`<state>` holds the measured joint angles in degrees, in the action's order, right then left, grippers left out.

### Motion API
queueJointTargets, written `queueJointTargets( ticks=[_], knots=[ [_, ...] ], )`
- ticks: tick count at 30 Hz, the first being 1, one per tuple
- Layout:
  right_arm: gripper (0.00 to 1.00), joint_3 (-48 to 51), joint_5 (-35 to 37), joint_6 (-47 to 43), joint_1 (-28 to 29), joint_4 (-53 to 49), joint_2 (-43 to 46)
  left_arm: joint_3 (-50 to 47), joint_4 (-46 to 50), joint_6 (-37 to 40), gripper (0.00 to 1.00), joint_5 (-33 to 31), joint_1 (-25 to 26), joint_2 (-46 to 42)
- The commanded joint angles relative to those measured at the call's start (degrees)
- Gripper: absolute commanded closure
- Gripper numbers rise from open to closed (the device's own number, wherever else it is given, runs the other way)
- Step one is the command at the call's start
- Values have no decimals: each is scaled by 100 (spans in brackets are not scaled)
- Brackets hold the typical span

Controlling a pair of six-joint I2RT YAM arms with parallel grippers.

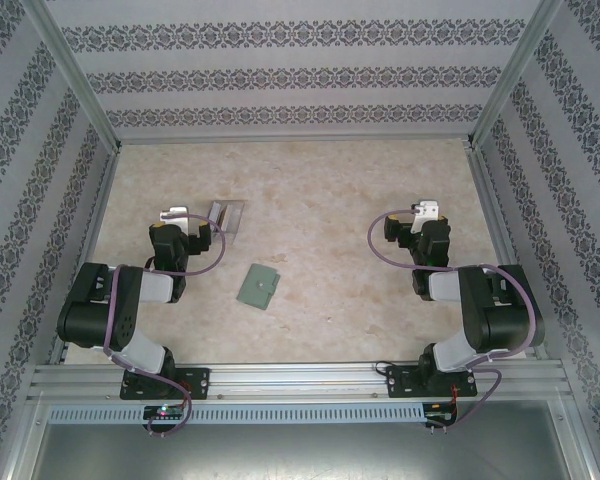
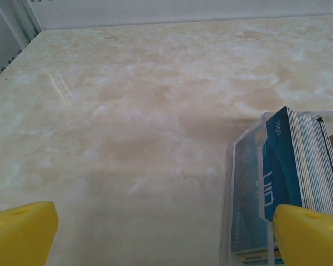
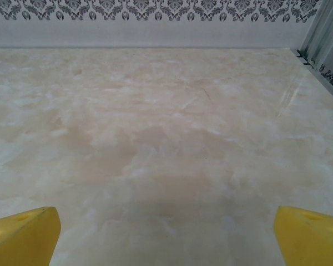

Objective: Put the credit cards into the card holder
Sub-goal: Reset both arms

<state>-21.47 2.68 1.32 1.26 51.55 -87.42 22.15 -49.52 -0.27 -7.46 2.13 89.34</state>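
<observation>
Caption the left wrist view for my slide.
Open left end effector near cards upright in a clear stand on the table.

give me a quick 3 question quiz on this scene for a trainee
1. True or false: the card holder lies flat on the table between the two arms.
2. Where are the credit cards? A: standing in the clear stand. B: inside the card holder. C: scattered flat on the table.
3. Fill in: the left gripper and the right gripper both have their jaws ____.
Key: 1 true; 2 A; 3 open.
</observation>
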Motion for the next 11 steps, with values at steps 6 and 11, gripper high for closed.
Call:
queueJointTargets(
  ticks=[6,11],
  knots=[
    [2,-67,5,7,15,-5,68,57,19,-105,1,84,-64,11],
    [2,-34,12,-12,26,30,91,54,13,-105,1,82,-64,6]
  ],
)
